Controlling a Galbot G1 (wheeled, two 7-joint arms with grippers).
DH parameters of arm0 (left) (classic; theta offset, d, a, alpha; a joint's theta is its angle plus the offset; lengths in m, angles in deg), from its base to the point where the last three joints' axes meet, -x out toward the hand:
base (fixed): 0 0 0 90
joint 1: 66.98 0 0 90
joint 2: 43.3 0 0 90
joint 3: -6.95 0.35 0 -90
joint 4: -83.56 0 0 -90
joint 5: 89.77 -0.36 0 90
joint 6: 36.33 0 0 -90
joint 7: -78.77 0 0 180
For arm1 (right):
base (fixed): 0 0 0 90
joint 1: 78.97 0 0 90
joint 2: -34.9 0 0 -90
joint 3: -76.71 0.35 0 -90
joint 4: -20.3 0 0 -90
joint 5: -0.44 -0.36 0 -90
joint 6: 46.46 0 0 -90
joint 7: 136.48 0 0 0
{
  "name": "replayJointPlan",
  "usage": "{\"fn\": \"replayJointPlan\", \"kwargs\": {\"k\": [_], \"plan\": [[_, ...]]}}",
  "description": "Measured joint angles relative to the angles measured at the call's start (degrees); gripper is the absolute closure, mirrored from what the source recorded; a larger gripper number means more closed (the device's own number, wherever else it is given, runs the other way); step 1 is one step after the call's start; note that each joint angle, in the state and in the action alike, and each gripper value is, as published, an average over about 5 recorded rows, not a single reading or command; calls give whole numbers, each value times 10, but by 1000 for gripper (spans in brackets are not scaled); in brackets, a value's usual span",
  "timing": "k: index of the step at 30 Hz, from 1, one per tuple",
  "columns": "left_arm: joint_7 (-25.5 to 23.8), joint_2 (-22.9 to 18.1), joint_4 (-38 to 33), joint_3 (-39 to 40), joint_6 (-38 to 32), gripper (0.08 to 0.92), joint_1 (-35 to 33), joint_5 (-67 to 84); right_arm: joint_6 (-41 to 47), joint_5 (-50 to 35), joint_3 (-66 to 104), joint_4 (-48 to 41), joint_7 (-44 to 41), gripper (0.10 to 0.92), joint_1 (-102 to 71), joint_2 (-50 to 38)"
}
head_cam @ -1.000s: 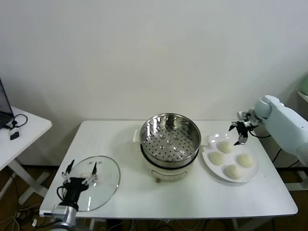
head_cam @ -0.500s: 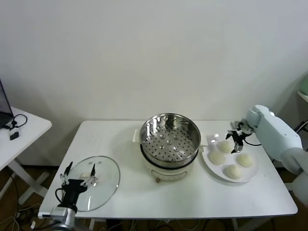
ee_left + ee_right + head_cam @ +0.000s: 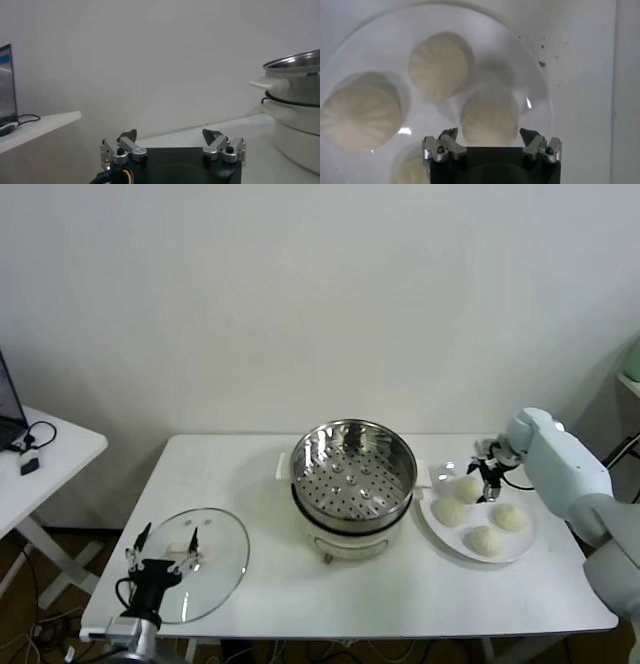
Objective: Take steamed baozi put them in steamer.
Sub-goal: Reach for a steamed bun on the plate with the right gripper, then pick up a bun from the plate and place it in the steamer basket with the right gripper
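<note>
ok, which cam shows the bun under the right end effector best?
Right wrist view: the bun fills the frame between the open right end effector fingers. Head view shows it small on the plate. Left wrist view misses it.

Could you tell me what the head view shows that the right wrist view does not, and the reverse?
Only the head view shows the steamer with nothing on its perforated floor, the glass lid lying flat on the table, and the left claw open over that lid. Only the right wrist view shows the pleated tops of the baozi and the open right claw straddling the nearest baozi from above. Both show the four baozi on the white plate, none moved yet.
</note>
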Motion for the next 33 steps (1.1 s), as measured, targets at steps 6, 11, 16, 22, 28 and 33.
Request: {"fn": "replayJointPlan", "kwargs": {"k": [6, 11, 16, 22, 28, 33], "plan": [[2, -1, 0, -1, 0, 177, 0, 0, 0, 13, 14, -9, 3, 275, -2, 6], [3, -1, 1, -3, 0, 177, 0, 1, -1, 17, 21, -10, 3, 295, -2, 5], [4, -2, 3, -2, 0, 177, -1, 1, -4, 18, 24, -4, 2, 292, -2, 1], [5, -3, 3, -3, -1, 177, -2, 1, -7, 9, 10, 25, -6, 292, 5, -15], [9, -4, 2, -4, 0, 177, -2, 1, -7, -9, -16, 71, -16, 295, 16, -37], [10, -4, 0, -6, 0, 177, -4, 4, -10, -36, -55, 131, -24, 294, 42, -64]]}}
